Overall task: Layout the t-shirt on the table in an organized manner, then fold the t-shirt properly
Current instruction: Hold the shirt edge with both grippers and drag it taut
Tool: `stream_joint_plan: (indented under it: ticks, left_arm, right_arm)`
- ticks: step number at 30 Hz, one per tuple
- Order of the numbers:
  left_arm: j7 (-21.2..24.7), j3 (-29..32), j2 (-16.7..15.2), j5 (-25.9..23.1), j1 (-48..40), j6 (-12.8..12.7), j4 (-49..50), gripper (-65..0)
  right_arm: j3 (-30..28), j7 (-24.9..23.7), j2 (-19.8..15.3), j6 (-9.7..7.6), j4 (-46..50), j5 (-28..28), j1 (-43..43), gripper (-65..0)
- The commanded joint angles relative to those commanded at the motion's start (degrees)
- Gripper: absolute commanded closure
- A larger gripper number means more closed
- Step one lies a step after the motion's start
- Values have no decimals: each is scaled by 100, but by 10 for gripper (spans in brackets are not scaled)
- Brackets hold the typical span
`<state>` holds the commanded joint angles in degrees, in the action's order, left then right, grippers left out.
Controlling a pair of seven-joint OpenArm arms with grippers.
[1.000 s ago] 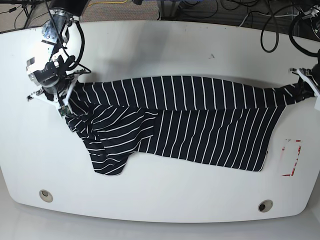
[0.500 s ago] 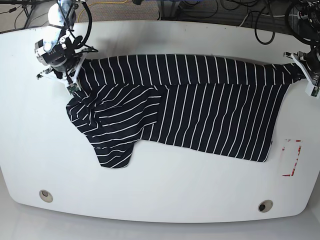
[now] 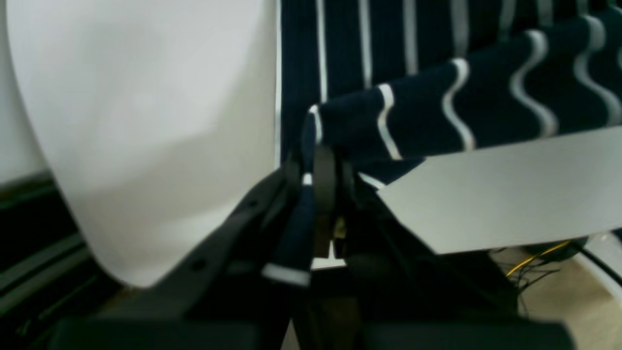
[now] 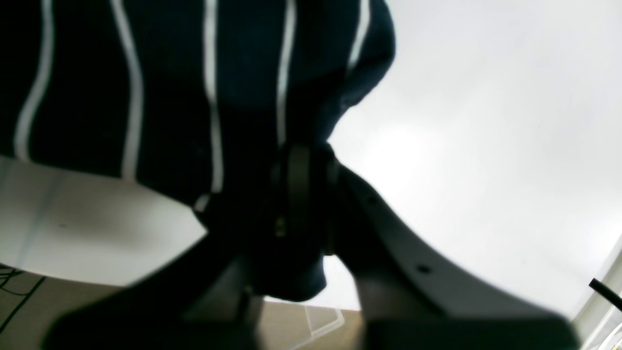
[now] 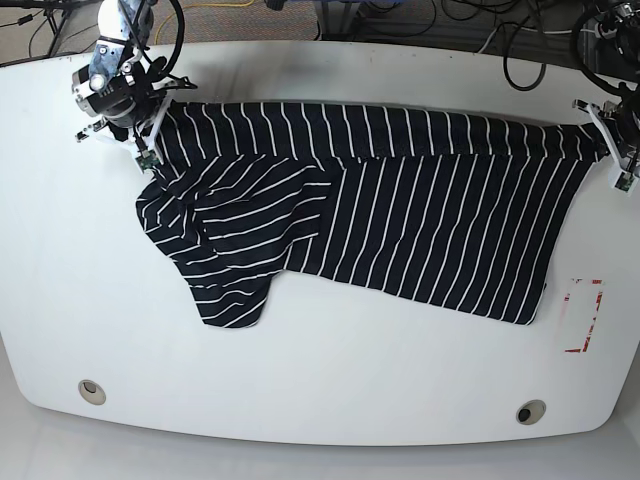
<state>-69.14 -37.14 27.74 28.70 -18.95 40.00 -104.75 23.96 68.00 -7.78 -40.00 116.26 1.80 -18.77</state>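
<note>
The dark navy t-shirt [image 5: 380,210] with thin white stripes lies stretched across the white table [image 5: 330,370]. Its top edge is pulled taut between both grippers. My right gripper [image 5: 152,140] is at the left of the base view, shut on the shirt's left corner. In the right wrist view the fabric [image 4: 146,87] bunches into that gripper [image 4: 296,165]. My left gripper [image 5: 607,150] is at the base view's right edge, shut on the opposite corner. The left wrist view shows the striped cloth [image 3: 437,112] pinched in that gripper [image 3: 320,180]. A rumpled part with a sleeve lies at lower left [image 5: 225,255].
Two round grommet holes [image 5: 92,391] [image 5: 530,411] sit near the table's front edge. A red-and-white tape rectangle [image 5: 584,315] is at the right. Cables [image 5: 520,40] lie beyond the far edge, close behind both arms.
Both grippers have moved toward the table's far edge, dragging the shirt's top edge with them. The shirt has slid away from the front edge and lies flatter.
</note>
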Motion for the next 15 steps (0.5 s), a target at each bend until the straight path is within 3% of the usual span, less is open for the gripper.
stream_joint_plan:
  ticks: [4,7,9,15]
  left_arm:
    - [0,-9,0,0,0,0,0,0]
    - [0,-9,0,0,0,0,0,0]
    - [0,-9,0,0,0,0,-9,0]
    - [0,-9,0,0,0,0,-18,0]
  right_arm:
    - [0,0,18,0,0,-18,0,-412]
    - [0,0,114,0,0,-35,44,-517]
    - [53,0,185,0,18,-44,114,-533]
    - [545,0,712,0,-18,-53,800,-484]
